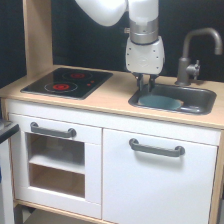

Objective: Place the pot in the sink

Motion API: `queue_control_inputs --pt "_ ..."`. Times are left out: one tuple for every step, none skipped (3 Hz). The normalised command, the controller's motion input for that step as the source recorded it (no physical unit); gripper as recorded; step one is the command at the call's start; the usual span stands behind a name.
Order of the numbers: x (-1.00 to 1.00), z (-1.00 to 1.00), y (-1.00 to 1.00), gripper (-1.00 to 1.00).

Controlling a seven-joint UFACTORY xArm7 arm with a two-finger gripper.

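Note:
The light blue-grey pot [161, 103] sits inside the dark grey sink [200, 102], in the half of the basin on the exterior view's left. My gripper [145, 89] hangs straight down from the white arm. Its dark fingers [150, 84] reach to the pot's rim on the exterior view's left. The fingers stand close together, and the blur hides whether they clamp the rim or stand apart from it.
A grey faucet [192, 55] rises behind the sink at the exterior view's right. A black two-ring hob [67, 82] lies on the light wood countertop [112, 97] at the left. White cupboard doors with grey handles are below.

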Motion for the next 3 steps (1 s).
queue_control_inputs --pt "1.0 -1.0 0.52 1.0" --pt "1.0 -1.0 0.53 1.0" --pt "1.0 -0.97 0.67 1.0"
